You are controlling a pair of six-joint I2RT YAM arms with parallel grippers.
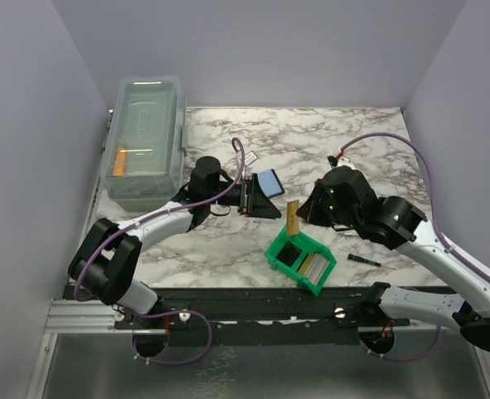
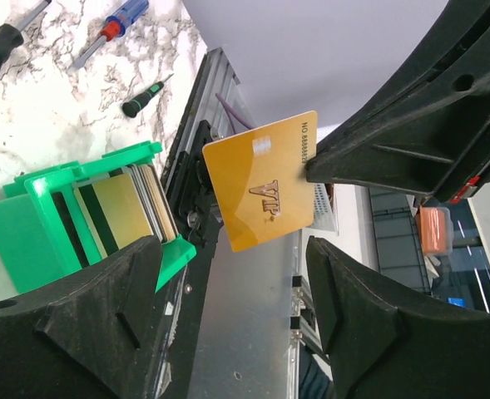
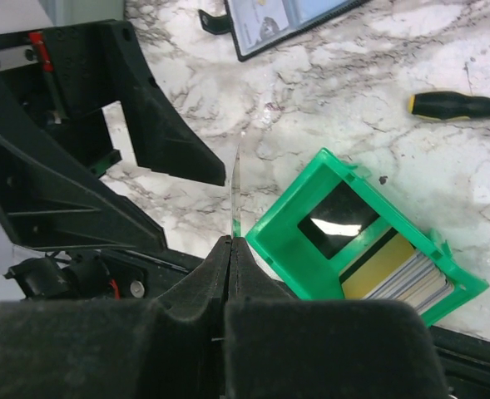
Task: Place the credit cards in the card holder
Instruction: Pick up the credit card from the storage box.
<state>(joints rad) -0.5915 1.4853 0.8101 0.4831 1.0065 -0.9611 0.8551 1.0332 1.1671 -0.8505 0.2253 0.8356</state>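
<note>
Black base rail sits nearest in top view. My right gripper pinches a gold plastic credit card upright above the green plastic bin. The flat black card holder lies open at 11 o'clock, ready for loading.

Left wrist: left gripper spread, empty, facing the card.

Right wrist: fingers clenched on the card's edge; spare cards wait in the bin.

You have one gold card, lettered VIP, standing on edge in mid-air at the centre of the top view, pinched by the right gripper. The other credit cards stand packed in the green bin just below it. The card holder sits open just up-left, blue-grey face showing.
</note>
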